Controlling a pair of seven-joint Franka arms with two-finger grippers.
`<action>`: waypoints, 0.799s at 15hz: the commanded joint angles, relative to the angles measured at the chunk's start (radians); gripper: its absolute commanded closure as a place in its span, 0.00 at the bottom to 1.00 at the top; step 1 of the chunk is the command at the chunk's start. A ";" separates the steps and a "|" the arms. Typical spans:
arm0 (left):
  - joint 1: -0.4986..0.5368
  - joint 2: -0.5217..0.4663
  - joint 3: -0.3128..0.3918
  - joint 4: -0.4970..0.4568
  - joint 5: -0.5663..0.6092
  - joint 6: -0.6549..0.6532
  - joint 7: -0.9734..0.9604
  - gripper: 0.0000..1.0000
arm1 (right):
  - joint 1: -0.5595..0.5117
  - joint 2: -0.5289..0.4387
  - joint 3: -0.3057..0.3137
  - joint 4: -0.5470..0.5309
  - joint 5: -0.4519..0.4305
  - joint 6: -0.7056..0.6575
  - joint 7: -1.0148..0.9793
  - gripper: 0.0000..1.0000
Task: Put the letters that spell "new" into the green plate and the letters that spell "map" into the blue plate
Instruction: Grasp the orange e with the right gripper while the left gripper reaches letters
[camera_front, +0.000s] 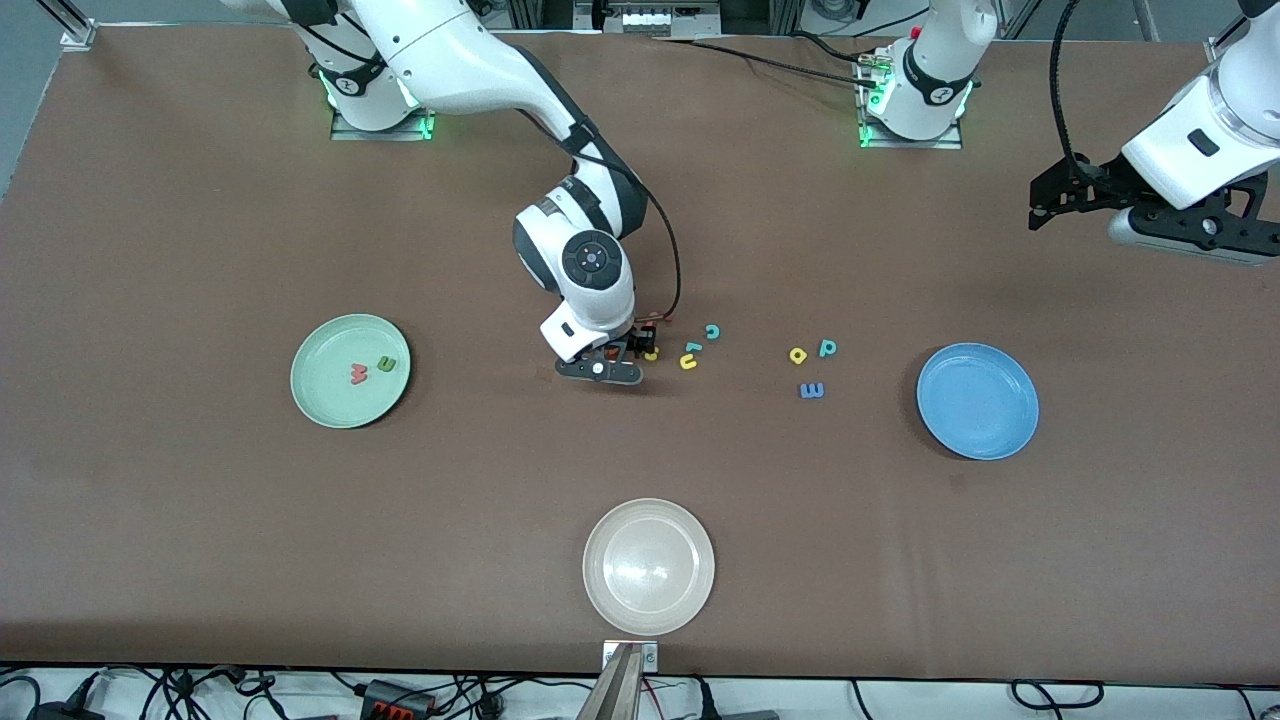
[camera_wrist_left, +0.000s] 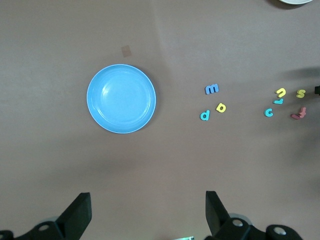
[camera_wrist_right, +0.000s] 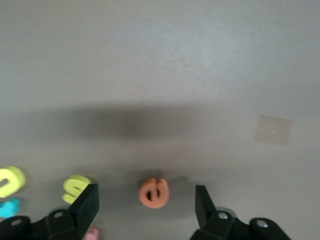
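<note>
glossy white arms with black joint bands and cables (green lights glowing at the bases), black claws

Orange e (camera_wrist_right: 154, 193) hidden under right gripper (camera_front: 630, 357) in front view; red f (camera_wrist_right: 93, 233) cut off.

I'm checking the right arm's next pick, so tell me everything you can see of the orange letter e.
The orange e is a small, flat, matte lowercase letter, foam-like in look, lying flat on the brown table. It sits between the open fingers of the right hand, touching neither. A yellow s lies beside it, apart. It has not been lifted.
</note>
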 joint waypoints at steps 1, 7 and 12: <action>-0.001 0.014 -0.002 0.031 0.000 -0.024 0.011 0.00 | -0.001 0.002 -0.001 0.023 -0.003 -0.048 0.000 0.15; -0.001 0.013 -0.002 0.031 0.000 -0.024 0.011 0.00 | 0.004 0.005 -0.001 0.023 0.003 -0.039 0.004 0.15; -0.001 0.014 -0.002 0.031 -0.002 -0.024 0.011 0.00 | 0.004 0.007 -0.001 0.023 0.003 -0.036 0.003 0.16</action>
